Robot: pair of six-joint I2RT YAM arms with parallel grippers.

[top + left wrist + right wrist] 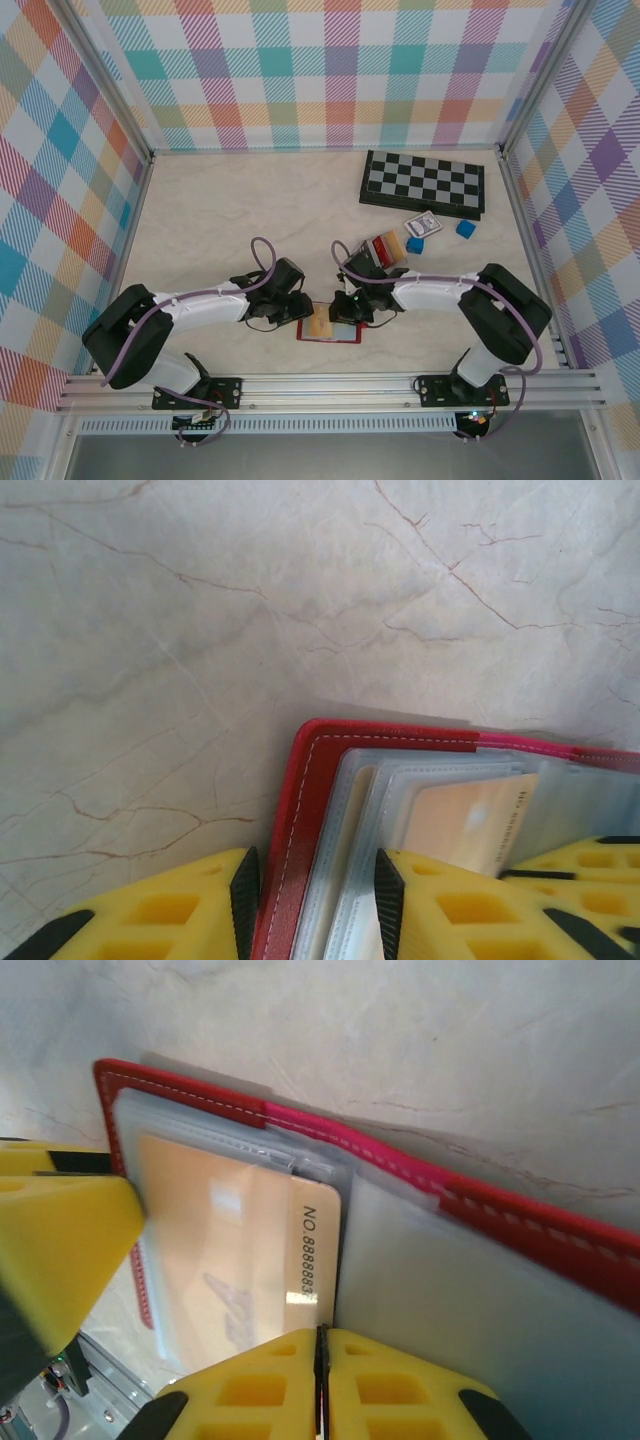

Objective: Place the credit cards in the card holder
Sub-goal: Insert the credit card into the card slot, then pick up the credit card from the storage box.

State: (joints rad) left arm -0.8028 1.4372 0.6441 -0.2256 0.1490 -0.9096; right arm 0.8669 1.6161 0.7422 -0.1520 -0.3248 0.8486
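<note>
Left tool (316, 905) astride card holder (298, 810) edge

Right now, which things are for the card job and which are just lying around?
For the job: card holder, orange card, loose credit cards.
Just lying about: chessboard, patterned card, blue blocks.

Chessboard (423, 184) and blue cubes (465, 228) block the far right; the table's (200, 210) left lies open.
</note>
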